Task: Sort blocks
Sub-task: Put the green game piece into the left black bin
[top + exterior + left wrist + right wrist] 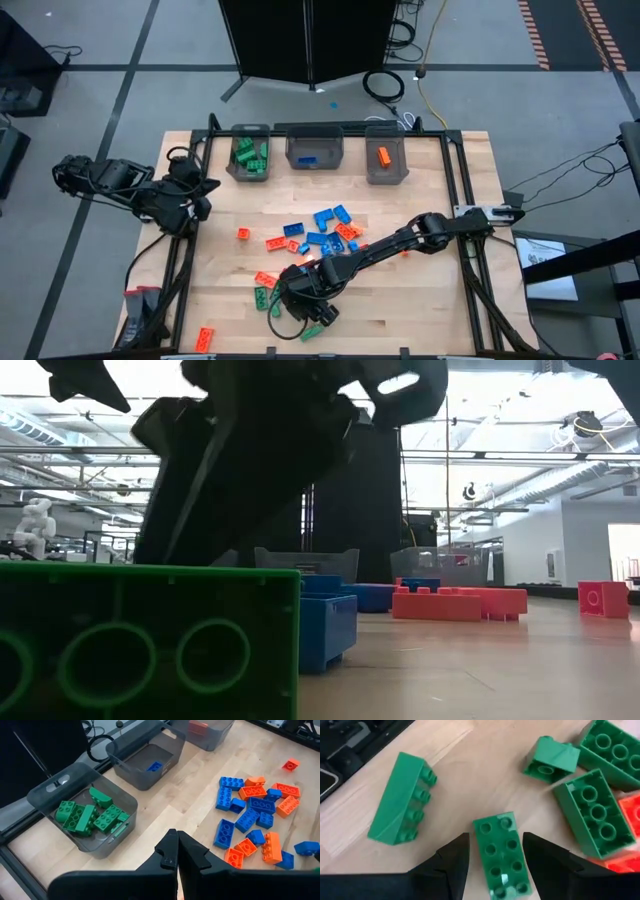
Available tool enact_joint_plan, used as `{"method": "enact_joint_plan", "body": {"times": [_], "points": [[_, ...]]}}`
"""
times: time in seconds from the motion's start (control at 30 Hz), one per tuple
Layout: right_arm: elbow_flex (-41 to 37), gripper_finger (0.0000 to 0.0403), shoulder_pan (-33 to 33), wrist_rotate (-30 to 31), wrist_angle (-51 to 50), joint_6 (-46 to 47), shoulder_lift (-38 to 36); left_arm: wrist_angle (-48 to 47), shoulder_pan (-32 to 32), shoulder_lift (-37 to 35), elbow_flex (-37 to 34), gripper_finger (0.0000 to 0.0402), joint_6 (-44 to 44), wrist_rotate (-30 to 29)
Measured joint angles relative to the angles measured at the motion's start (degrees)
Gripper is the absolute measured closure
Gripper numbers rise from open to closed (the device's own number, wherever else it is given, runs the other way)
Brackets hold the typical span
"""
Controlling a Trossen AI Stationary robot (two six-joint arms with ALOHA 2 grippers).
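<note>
Four views split the scene. Only the right wrist view shows the right gripper point(492, 857) with its fingers on either side of a green eight-stud brick point(501, 854), studs up, not closed on its long sides; the high view places this near the table's point(420, 310) front edge, among other green bricks point(592, 817). Only the left wrist view shows the left gripper point(177, 851) clenched with nothing in it, near the bin of green bricks point(87, 810). Blue and orange bricks point(325, 235) lie scattered mid-table. One blue brick point(154, 766) lies in the middle bin point(315, 148), one orange brick point(383, 155) in the right bin point(386, 172).
</note>
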Motion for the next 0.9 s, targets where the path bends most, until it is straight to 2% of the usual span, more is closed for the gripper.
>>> {"method": "enact_joint_plan", "body": {"times": [0.3, 0.6, 0.9], "points": [[0.2, 0.0221, -1.8, -0.5, 1.8, 0.0, 2.2, 0.0, 0.0, 0.0, 0.0, 0.0402, 0.0, 0.1], [0.2, 0.0221, -2.4, -1.5, -0.4, -0.7, 2.3, 0.0, 0.0, 0.0, 0.0, 0.0402, 0.1, 0.4], [0.0, 0.0212, -3.5, -0.4, 1.6, 0.0, 0.7, -0.2, 0.0, 0.0, 0.0, 0.0402, 0.5, 0.4]]}}
